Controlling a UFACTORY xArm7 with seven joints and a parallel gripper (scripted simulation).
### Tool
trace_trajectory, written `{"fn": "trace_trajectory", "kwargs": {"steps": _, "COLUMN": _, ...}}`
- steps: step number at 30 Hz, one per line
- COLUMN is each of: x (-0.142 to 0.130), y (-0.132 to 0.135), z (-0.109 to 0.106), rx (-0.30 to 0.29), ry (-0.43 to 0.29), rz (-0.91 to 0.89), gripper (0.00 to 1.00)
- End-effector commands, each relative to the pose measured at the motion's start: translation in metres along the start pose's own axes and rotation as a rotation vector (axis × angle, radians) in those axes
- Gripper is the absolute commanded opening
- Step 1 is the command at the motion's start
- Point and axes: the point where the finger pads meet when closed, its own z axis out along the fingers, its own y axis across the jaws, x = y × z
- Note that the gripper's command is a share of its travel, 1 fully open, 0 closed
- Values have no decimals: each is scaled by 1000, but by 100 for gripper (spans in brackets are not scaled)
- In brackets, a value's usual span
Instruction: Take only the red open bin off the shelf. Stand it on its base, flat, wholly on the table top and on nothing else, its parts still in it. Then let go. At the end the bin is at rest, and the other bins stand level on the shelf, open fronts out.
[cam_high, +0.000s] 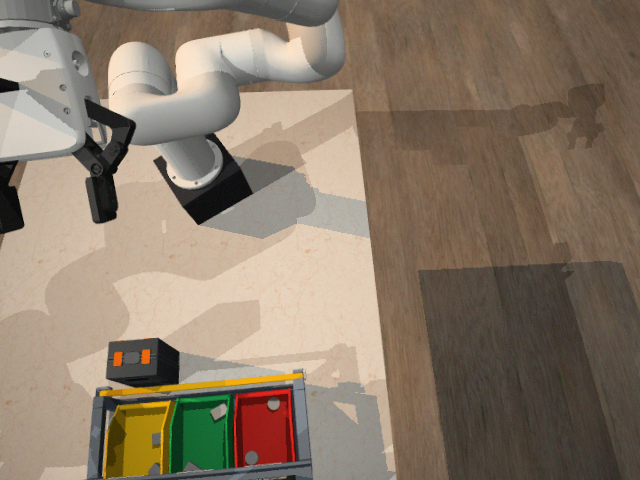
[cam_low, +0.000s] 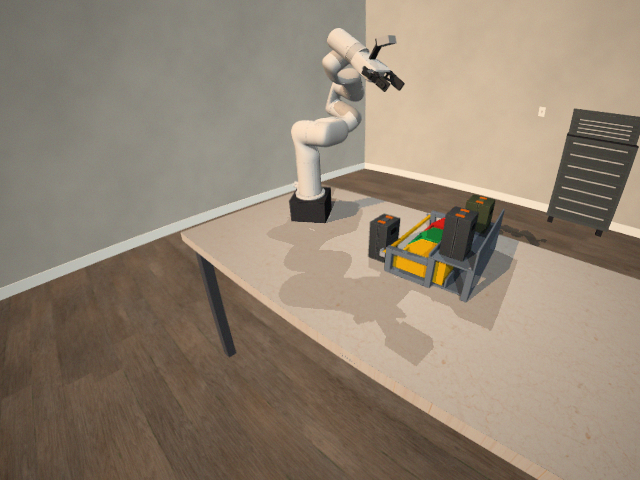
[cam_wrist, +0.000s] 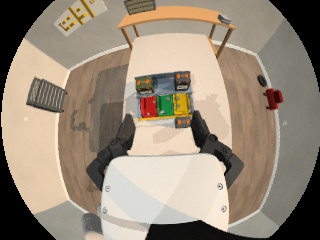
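The red open bin (cam_high: 264, 431) sits at the right end of a grey shelf (cam_high: 200, 432), beside a green bin (cam_high: 200, 435) and a yellow bin (cam_high: 135, 439). Small grey parts lie in each bin. The red bin also shows in the wrist view (cam_wrist: 148, 106) and, partly hidden, in the exterior view (cam_low: 437, 224). My gripper (cam_low: 388, 82) is open and empty, high above the table near the arm's base, far from the shelf. In the top view only one finger (cam_high: 101, 196) shows whole. Both fingers frame the shelf in the wrist view (cam_wrist: 163, 135).
A dark case with orange latches (cam_high: 140, 361) stands on the table just in front of the shelf. Two more cases (cam_low: 458, 232) stand on the shelf top. The arm's black base (cam_high: 209, 189) is on the table. The table's right edge runs close to the shelf.
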Motion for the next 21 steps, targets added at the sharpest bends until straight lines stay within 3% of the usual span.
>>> {"fn": "trace_trajectory", "kwargs": {"steps": 1, "x": -1, "y": 0, "z": 1, "rx": 0, "ry": 2, "rz": -1, "gripper": 100}}
{"fn": "trace_trajectory", "kwargs": {"steps": 21, "x": -3, "y": 0, "z": 2, "rx": 0, "ry": 2, "rz": -1, "gripper": 100}}
